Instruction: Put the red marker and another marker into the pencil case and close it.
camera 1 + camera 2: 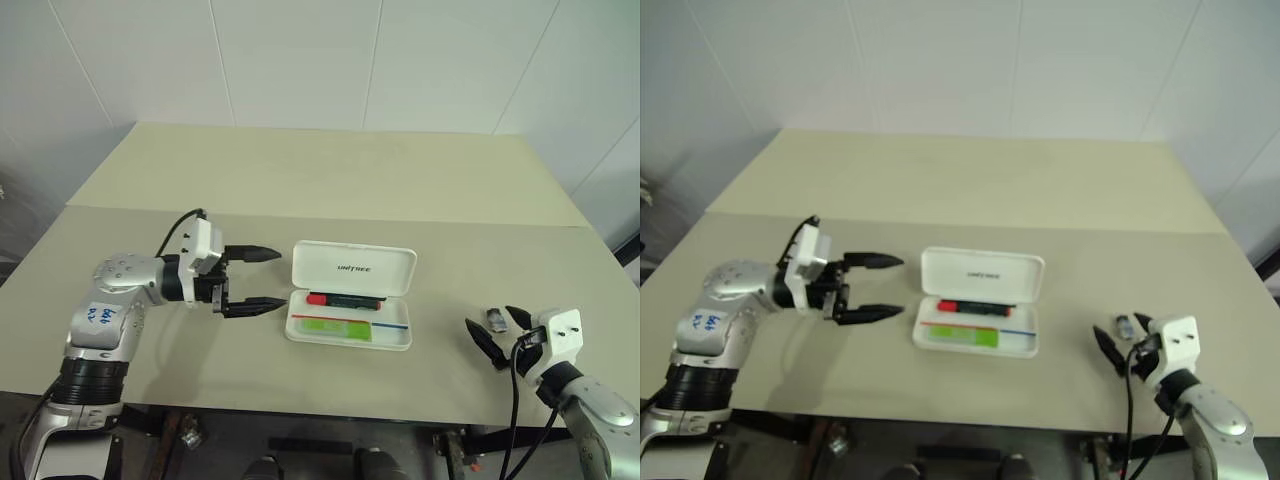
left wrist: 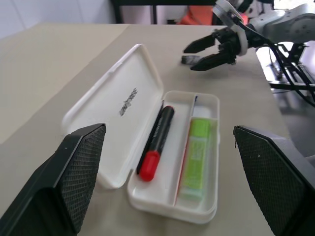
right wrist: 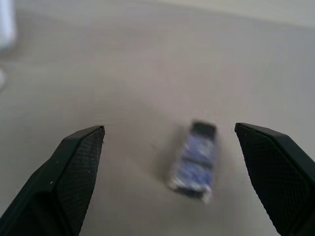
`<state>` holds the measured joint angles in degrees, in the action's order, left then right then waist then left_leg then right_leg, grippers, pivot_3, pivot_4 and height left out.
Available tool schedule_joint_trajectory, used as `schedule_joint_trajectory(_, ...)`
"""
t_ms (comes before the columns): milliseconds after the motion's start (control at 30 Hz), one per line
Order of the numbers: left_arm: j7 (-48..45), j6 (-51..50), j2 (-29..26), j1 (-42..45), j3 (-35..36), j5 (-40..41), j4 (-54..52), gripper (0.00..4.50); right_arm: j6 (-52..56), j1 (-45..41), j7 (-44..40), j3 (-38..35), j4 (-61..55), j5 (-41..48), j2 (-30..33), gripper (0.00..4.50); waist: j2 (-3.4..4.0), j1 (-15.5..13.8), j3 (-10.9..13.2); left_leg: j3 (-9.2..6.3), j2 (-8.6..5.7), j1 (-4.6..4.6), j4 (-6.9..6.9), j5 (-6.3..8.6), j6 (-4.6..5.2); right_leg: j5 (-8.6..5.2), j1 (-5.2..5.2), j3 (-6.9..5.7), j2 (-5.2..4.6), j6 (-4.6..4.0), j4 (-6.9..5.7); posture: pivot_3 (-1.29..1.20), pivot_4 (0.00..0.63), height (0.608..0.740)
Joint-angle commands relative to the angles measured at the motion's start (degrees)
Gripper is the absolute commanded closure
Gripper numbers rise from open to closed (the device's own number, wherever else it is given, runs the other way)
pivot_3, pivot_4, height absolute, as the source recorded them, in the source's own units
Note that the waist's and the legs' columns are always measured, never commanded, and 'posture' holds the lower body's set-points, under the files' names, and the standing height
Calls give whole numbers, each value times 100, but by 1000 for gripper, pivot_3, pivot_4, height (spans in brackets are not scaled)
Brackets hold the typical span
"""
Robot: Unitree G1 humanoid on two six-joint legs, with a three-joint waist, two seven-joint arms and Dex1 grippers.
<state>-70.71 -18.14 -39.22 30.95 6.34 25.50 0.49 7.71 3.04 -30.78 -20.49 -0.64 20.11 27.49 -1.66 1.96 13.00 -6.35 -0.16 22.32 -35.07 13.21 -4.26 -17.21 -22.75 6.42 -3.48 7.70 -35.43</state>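
Mid-tabletop [image 1: 150,200], pencil case [image 1: 350,295] open, both markers inside: light, rigid; push lid's far edge. Both end effectors gape empty.

Wide bare bench [image 1: 330,180] behind the pencil case [image 1: 350,297], free passage there right up to the wall; lid standing open and leaning back, blocking any low approach from the far side; tray open from above, red marker [image 1: 343,299] and green marker [image 1: 336,327] lying flat inside, nothing sticking up; left gripper [image 1: 262,280] just beside the case's left end, jaws spread wide, crowding that side; broad clear strip of bench between case and right gripper [image 1: 497,334]; small dark object [image 1: 495,320] on the bench between the right gripper's spread jaws, the one obstacle on that side.
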Motion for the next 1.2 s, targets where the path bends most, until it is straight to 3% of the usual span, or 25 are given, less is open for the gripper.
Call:
schedule_joint_trajectory(33,61,22,-93,5,124,144,-198,71,-142,-149,127,6,291,-140,-21,0,-1,7,0,0,0,-1,-1,0,0,1,2,0,0,1,-1,0,150,740)
schedule_joint_trajectory(267,64,16,-135,74,130,145,-179,71,-194,-533,194,30,863,-139,-44,0,-16,73,-9,1,-1,-19,-10,-11,5,4,27,3,0,-1,3,0,150,740)
schedule_joint_trajectory(300,70,18,-140,79,136,146,-176,24,-103,-577,187,15,887,-51,-64,187,-18,84,-10,1,-1,-18,-11,-15,6,6,28,3,0,-2,4,0,150,740)
schedule_joint_trajectory(367,69,29,-155,89,142,143,-168,0,-25,-611,130,38,902,-8,-45,621,-29,112,-17,2,-1,-19,-11,-21,5,9,29,4,0,-3,4,0,150,740)
schedule_joint_trajectory(667,45,128,-189,182,106,112,-71,0,658,-663,-22,37,604,216,182,3953,-42,113,-25,1,0,-16,-9,-23,5,11,29,4,-1,-4,11,0,150,740)
schedule_joint_trajectory(700,38,140,-174,202,86,109,-59,0,748,-699,-79,58,544,252,237,4097,-42,112,-25,1,0,-15,-9,-23,5,11,28,4,-1,-3,12,0,150,740)
schedule_joint_trajectory(867,28,190,-144,196,50,111,-53,0,738,-875,-538,208,316,233,609,4095,-39,124,-23,2,0,-15,-4,-23,5,11,24,4,0,-3,13,0,150,740)
schedule_joint_trajectory(1033,-61,296,-171,177,13,80,19,0,165,-1228,-1857,442,330,288,1229,4095,-21,130,-11,6,0,-12,4,-22,5,8,17,5,0,3,13,0,150,740)
schedule_joint_trajectory(1200,-75,424,-164,209,-5,37,143,0,-46,-1709,-3303,764,162,673,1658,4095,-19,128,-10,5,1,-10,4,-17,3,47,16,2,1,91,14,0,150,740)
